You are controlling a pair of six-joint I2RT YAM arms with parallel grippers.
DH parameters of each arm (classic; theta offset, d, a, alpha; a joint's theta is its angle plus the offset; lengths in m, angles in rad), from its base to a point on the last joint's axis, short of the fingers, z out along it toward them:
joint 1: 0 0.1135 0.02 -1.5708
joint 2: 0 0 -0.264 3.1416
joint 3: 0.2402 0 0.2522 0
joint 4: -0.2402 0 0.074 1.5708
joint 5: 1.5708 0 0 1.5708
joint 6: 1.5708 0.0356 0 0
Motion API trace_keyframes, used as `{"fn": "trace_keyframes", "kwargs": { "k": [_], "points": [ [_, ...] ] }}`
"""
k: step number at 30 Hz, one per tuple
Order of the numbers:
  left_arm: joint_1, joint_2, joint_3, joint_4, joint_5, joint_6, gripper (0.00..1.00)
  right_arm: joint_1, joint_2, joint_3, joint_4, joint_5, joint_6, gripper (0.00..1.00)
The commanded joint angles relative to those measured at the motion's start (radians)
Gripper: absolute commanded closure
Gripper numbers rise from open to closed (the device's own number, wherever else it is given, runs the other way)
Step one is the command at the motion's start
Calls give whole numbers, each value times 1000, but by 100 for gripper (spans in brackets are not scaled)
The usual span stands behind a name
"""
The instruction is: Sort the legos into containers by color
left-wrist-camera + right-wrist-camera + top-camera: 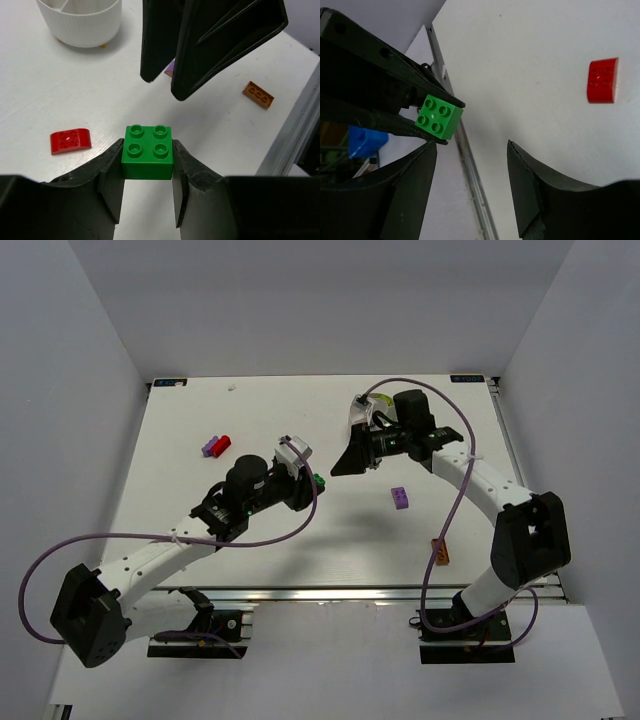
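Towards the left of the worktop (180,530), a purple lego (210,448) and a red lego (221,444) are lying just beside each other. Near the middle, my left claw (312,483) is clamping a green lego (148,152) by two opposite sides, its studs facing my wrist camera. Just right of it, my right claw (472,160) is hanging spread wide, gripping nothing, its tips pointing towards the green lego. The white dish (80,20) is standing farther back, partly under my right arm. Further right, a second purple lego (400,497) and an orange lego (441,552) are lying apart.
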Motion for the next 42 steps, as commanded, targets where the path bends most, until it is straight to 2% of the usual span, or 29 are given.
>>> {"fn": "trace_keyframes", "kwargs": {
  "k": [1, 8, 13, 16, 21, 27, 36, 42],
  "points": [
    [-20, -52, -4, -37, -85, 121, 100, 22, 0, 10, -3, -42, 95, 36],
    [-31, -60, 28, -40, -90, 146, 100, 41, 15, -45, 210, -162, 345, 30],
    [-33, -45, 48, -31, -84, 133, 100, 29, 23, 2, 172, -109, 301, 30],
    [-33, 1, 82, -28, -67, 87, 100, -80, 31, 46, 149, -22, 256, 31],
    [-36, 63, 130, 22, -21, 104, 100, -146, 49, 79, 72, -81, 238, 34],
    [-36, 81, 169, 35, -2, 178, 100, -110, -27, -73, 263, -202, 438, 31],
    [-37, 106, 200, 73, 31, 164, 100, -54, -26, -91, 408, -222, 572, 30],
    [-39, 87, 180, 88, 28, 138, 100, -42, 6, -70, 507, -228, 676, 33]
  ]
}}
